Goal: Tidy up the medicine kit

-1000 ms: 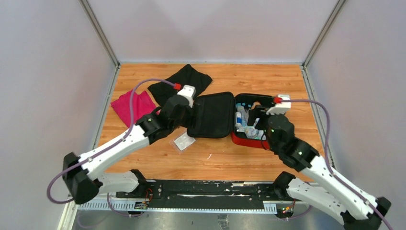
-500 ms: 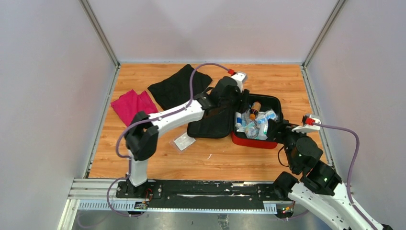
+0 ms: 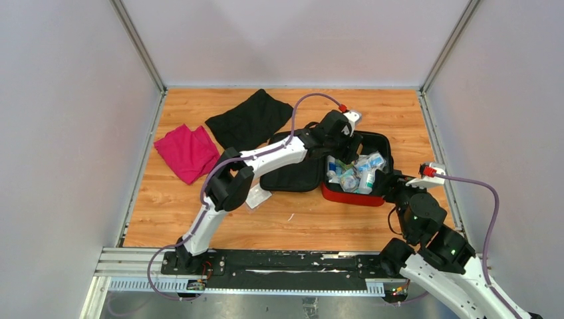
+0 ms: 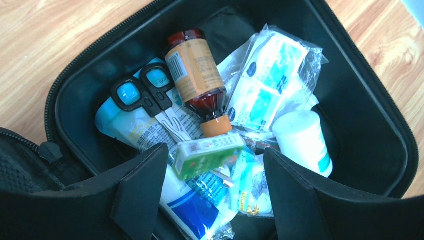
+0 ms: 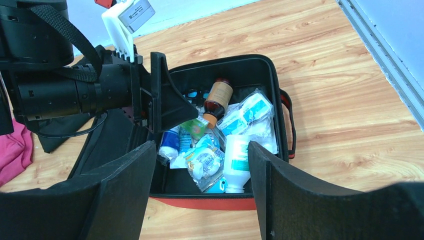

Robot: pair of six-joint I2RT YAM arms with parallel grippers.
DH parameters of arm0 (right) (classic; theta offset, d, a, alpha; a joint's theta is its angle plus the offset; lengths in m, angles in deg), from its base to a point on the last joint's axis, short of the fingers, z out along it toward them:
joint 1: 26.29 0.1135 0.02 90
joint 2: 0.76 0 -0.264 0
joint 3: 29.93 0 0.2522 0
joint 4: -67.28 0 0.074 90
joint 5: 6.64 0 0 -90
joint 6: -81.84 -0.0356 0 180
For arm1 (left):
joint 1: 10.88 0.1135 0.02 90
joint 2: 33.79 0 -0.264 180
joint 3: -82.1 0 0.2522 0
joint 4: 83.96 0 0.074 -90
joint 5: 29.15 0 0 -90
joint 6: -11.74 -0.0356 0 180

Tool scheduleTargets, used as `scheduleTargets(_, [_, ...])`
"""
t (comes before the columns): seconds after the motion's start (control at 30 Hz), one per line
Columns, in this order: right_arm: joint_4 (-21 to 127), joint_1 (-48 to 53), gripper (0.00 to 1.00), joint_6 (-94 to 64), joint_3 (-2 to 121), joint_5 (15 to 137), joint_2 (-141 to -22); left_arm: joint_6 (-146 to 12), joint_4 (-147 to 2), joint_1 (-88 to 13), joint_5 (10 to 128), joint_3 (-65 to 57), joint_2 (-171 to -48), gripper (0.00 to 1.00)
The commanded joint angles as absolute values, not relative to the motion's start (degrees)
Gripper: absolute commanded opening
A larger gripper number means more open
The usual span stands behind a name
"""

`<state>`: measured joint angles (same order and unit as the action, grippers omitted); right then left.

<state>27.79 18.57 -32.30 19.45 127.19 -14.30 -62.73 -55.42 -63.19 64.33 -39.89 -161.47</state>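
Inside the medicine kit (image 4: 362,120): bottle (image 4: 196,75), scissors (image 4: 146,94)

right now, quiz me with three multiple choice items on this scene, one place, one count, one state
1. The amber bottle lies: A on a shelf; B inside the medicine kit; C on bare wood.
2. Cloths outside the kit: A one; B two; C three.
3. The left gripper is: A shut on the bottle; B out of view; C open.
Answers: B, the kit's black lining surrounds it; B, black cloth and magenta cloth; C, its fingers stand apart, empty.
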Motion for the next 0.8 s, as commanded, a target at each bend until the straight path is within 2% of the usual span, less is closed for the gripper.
scheduleTargets(0.0, [26.48,18.01,0.72,-32.72,18.68,129.57,-14.34,-64.44,-53.36,-63.52,65.82,-41.97,-161.52,0.79])
scheduleTargets(0.13, [26.15,17.98,0.72,-34.4,18.25,129.57,-14.72,-64.46,-52.71,-63.51,65.86,-41.46,-160.08,0.88])
scheduleTargets(0.3, [25.17,18.0,0.74,-34.78,18.65,127.98,-16.01,-64.2,-53.07,-63.52,64.7,-37.49,-152.89,0.91])
scheduleTargets(0.43, [21.74,17.95,0.98,-29.67,23.07,121.22,-20.67,-62.67,-55.7,-63.0,61.02,-25.61,-141.13,0.93])
scheduleTargets(0.77, [20.83,17.88,0.98,-28.23,25.01,112.16,-30.72,-51.23,-58.49,-57.28,47.54,16.84,-101.84,0.92])
